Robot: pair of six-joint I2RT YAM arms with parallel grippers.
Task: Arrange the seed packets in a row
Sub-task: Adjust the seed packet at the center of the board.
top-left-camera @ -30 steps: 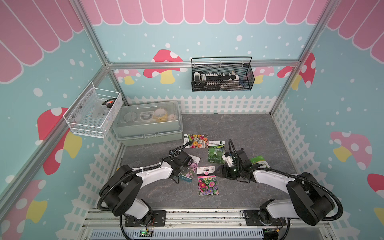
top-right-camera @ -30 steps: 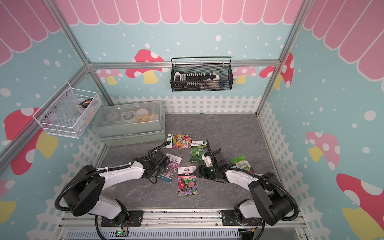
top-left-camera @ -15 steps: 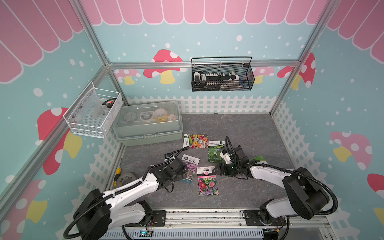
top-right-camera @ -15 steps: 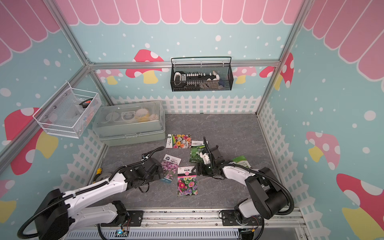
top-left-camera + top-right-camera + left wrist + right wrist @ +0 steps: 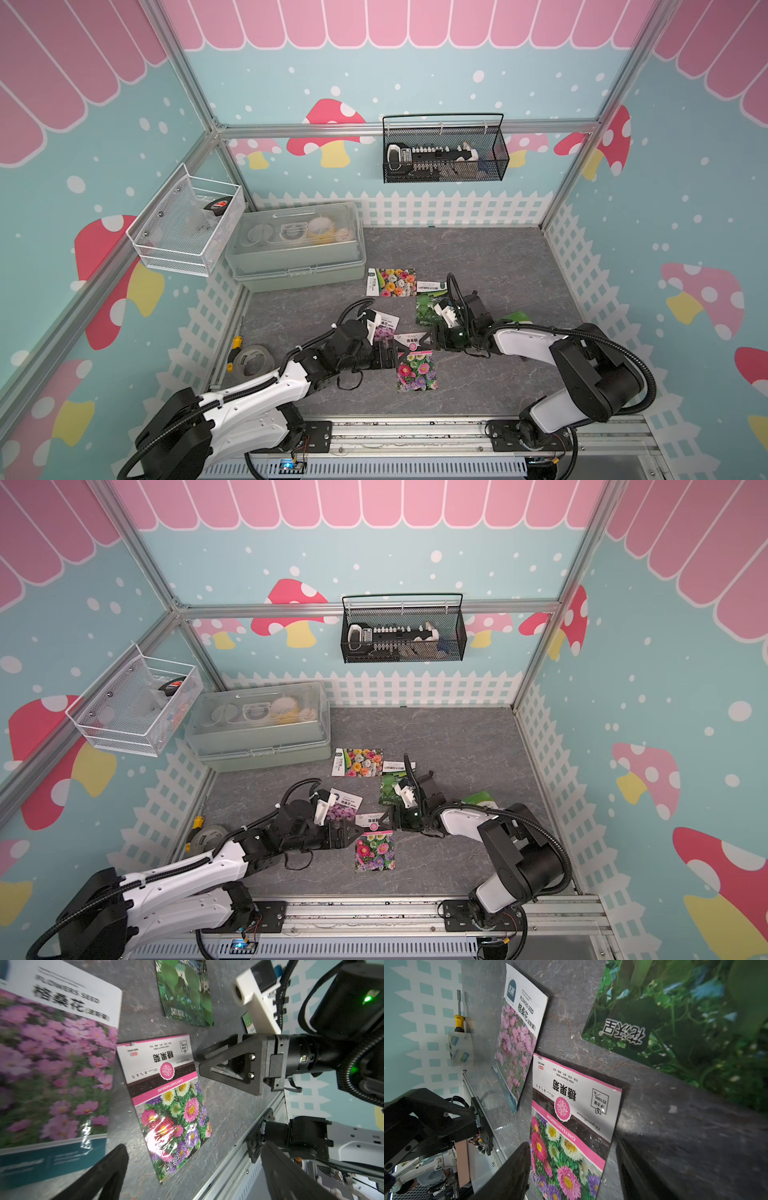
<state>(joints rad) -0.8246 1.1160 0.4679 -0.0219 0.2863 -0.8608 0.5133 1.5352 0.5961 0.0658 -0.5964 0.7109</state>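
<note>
The chrysanthemum packet point(image 5: 417, 370) is laid flat near the front rail point(image 5: 415, 432), long axis running front to back, label end rearward. At that end the right gripper point(image 5: 199, 1059) is poised, jaws parted, nothing held; contact cannot be made out. The left gripper point(image 5: 391, 358), spread wide and empty, is set just beside its left edge.

Both top views are bright and evenly lit from above. Shadows on the table point(image 5: 498, 266) point(image 5: 457, 737) are soft and faint, and focus is sharp throughout.

In the left wrist view, the chrysanthemum packet point(image 5: 166, 1093) is sharp, but white glare streaks cross its glossy flower photo. The pink cosmos packet point(image 5: 52, 1068) beside it is blurred.

In the right wrist view, the green leaf packet point(image 5: 685, 1022) near the chrysanthemum packet is out of focus. A dark shadow lies just beside the chrysanthemum packet.
</note>
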